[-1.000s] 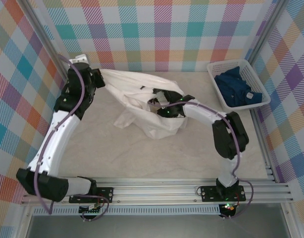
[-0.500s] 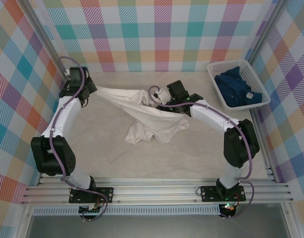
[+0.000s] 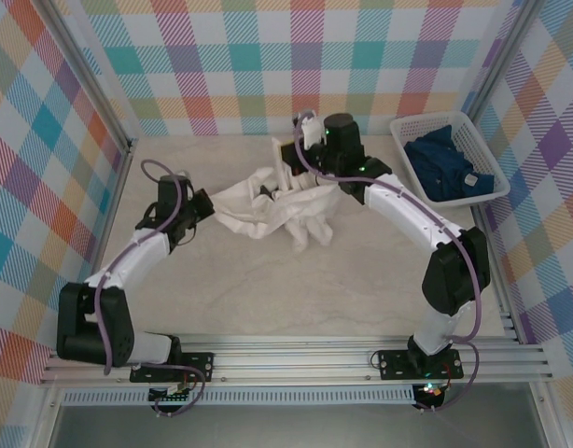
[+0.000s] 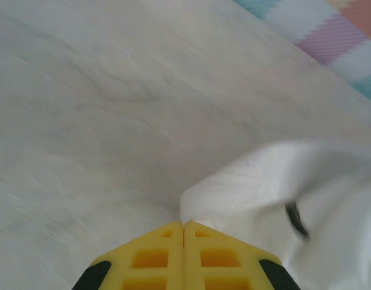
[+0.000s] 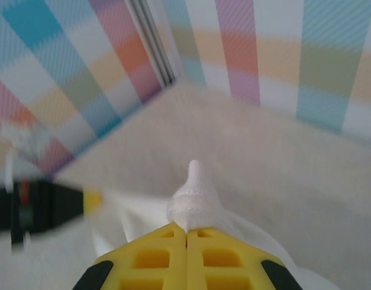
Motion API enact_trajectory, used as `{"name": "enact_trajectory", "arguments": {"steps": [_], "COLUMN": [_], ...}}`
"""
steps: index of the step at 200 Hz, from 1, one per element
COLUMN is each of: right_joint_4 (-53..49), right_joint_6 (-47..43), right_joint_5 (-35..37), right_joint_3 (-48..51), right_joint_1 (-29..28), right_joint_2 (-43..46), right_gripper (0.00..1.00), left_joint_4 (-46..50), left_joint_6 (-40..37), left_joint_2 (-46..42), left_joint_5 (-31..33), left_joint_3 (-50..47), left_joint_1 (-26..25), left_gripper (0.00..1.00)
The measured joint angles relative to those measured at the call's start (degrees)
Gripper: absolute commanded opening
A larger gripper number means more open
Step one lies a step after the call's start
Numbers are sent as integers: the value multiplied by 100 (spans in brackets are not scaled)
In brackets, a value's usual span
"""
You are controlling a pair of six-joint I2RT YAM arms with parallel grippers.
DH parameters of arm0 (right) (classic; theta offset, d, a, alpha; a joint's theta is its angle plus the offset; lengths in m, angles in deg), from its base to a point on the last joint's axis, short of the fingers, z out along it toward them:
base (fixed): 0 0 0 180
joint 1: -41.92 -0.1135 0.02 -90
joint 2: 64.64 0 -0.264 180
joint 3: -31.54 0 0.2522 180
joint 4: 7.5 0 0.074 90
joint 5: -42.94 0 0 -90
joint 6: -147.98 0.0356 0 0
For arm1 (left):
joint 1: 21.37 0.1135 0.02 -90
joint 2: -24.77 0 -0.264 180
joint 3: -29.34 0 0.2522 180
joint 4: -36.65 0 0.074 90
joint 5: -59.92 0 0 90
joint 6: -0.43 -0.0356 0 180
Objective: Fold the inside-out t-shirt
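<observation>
Found the inside-out t-shirt (image 3: 277, 203) bunched on the far half of the bench (image 3: 268, 289), strung between both arms. Logged the left fingers (image 4: 180, 232) as pressed fully together, nipping a white fold that spills off to their right. Logged the right fingers (image 5: 182, 234) likewise clamped tight, with a small nub of white cloth poking out past the tips.

Compared with half a second back: shirt no longer stretched wide from the far-left corner, now gathered into a shorter, thicker heap. Left grip drawn nearer and inward; right grip carried up close to the far plaid wall (image 3: 296, 65).

From above, made out the whole heap plus a white basket (image 3: 434, 119) holding a dark blue garment (image 3: 450, 163) at far right, well apart from the shirt. From the left wrist, caught a blurred dark mark (image 4: 296, 219) on the cloth, too smeared to identify. From the right wrist, caught wall stripes and a blurred dark shape with a yellow tip (image 5: 46, 205) at left
</observation>
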Motion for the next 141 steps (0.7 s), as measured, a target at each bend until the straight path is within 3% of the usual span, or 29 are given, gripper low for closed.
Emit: {"name": "enact_trajectory", "arguments": {"steps": [38, 66, 95, 115, 141], "right_joint_4": [1008, 1722, 2236, 2302, 1921], "right_joint_6": [743, 1467, 2057, 2140, 1899], "right_joint_5": [-697, -1335, -1867, -2149, -2446], "right_joint_3": [-175, 4, 219, 245, 258], "right_joint_1": [245, 645, 1069, 1128, 1080], "right_joint_2": [0, 42, 138, 168, 278], "right_gripper": [0, 0, 0, 0, 0], "left_joint_4": [-229, -111, -66, -101, -122], "left_joint_6": [7, -28, 0, 101, 184], "left_joint_2": [-258, 435, 1451, 1534, 1008], "left_joint_5": [232, 522, 308, 42, -170], "left_joint_3": [-223, -221, -280, -540, -645], "left_joint_1": [-177, -177, -177, -179, -179], "left_gripper": [0, 0, 0, 23, 54]}}
